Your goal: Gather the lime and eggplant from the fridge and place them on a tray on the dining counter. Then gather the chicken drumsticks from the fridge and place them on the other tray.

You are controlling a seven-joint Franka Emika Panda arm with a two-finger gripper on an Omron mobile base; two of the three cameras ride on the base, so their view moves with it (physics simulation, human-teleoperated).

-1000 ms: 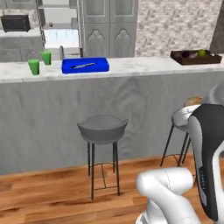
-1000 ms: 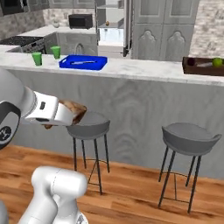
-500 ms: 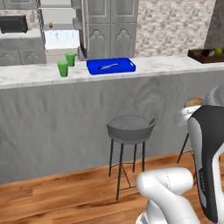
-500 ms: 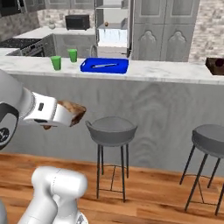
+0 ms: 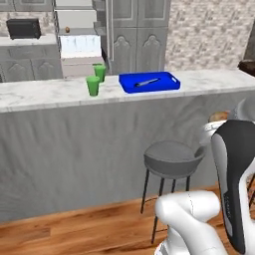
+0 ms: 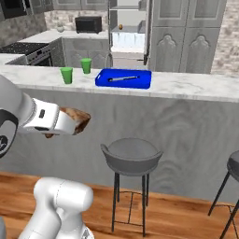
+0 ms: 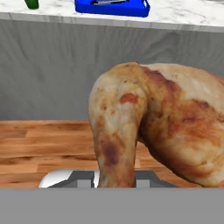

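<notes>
So the whole view has slid sideways over the last second; that's the base driving along the dining counter (image 6: pixel 196 88), not anything on the counter moving; the blue tray (image 6: pixel 124 78) used to sit off to the left in both base views and now it's nearly centred, and the dark tray that was at the far right has almost dropped out of frame; I'd read that as the robot lining itself up with the blue one for the drop-off.

The gripper (image 6: pixel 70 122) is clamped on a chicken drumstick (image 7: pixel 162 127), same as a second ago; in the right base view the brown meat pokes out past the white hand, held low, well below the counter top and well short of the tray; so it's still the carry leg of the drumstick part, I'd guess, with the lift and reach left to do.

Looks-wise: the drumstick is lumpy and roasted, glossy golden-brown with darker scorched patches; the tray is a shallow blue rectangle with a raised rim, probably plastic, with a slim grey thing lying in it that I can't identify; two green cups (image 6: pixel 66 74) stand just left of it; the counter is pale veined marble over a grey wood-grain front; a round grey stool (image 6: pixel 131 155) on thin dark legs sits underneath, on a warm wood plank floor.
</notes>
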